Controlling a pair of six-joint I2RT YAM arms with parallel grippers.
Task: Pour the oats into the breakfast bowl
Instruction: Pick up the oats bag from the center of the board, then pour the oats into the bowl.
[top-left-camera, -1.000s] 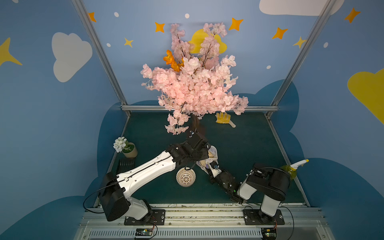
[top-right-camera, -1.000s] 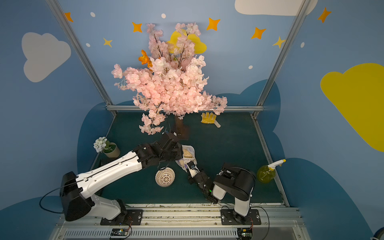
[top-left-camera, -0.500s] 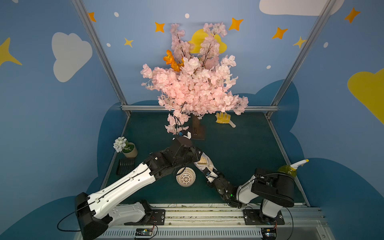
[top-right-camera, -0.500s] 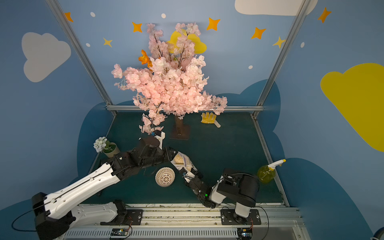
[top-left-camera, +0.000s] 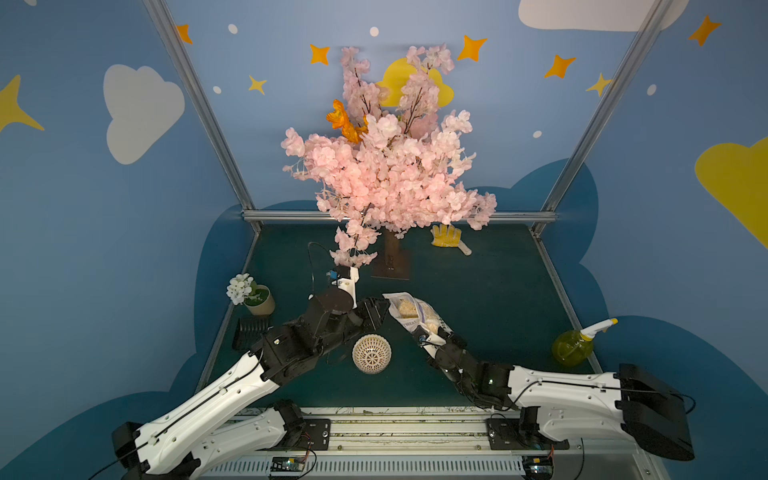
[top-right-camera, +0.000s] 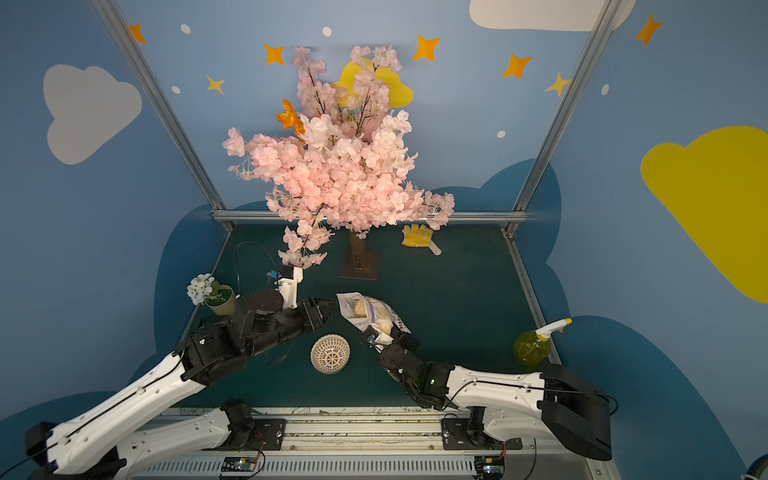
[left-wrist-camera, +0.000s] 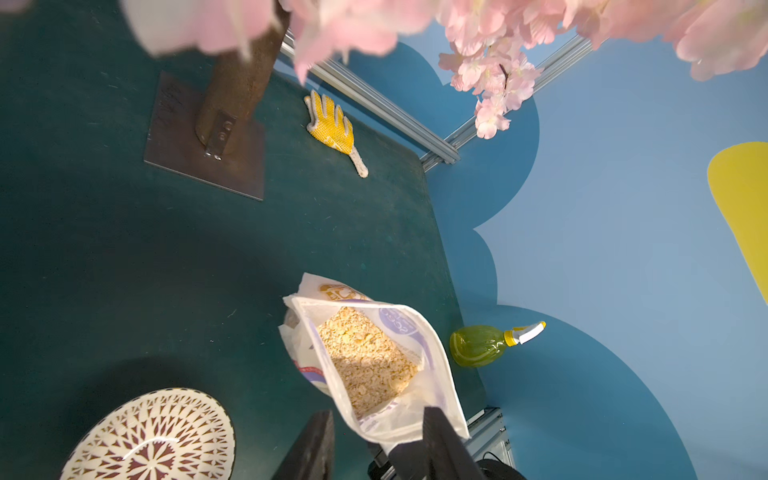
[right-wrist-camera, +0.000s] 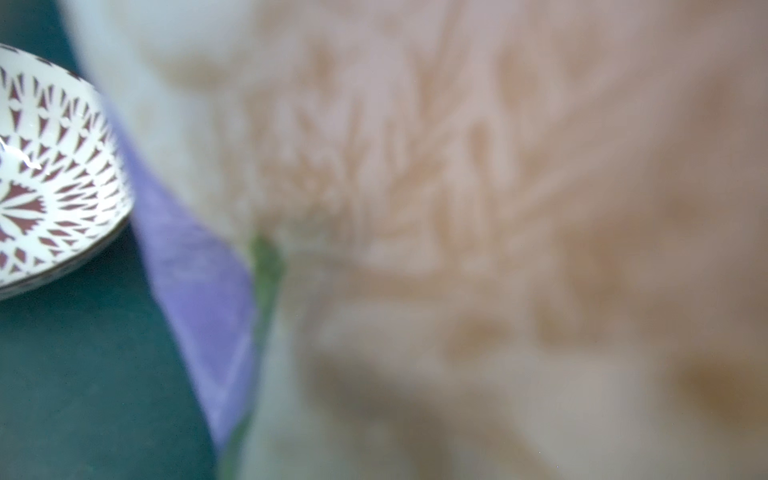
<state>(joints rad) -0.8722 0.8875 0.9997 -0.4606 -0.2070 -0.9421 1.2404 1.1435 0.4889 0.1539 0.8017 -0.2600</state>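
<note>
Tilted oats bag (top-left-camera: 411, 311) just beside breakfast bowl (top-left-camera: 371, 354)
Lower end clamped in right gripper (top-left-camera: 430, 332); left gripper (left-wrist-camera: 376, 415) has jaws parted near the open top edge, not pinching; bowl upright on green mat (top-left-camera: 478, 291)

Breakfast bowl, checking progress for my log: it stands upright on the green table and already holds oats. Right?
Not quite. The breakfast bowl stands upright on the green table, but it is empty: both top views show its patterned inside bare. The oats are in their bag.
</note>
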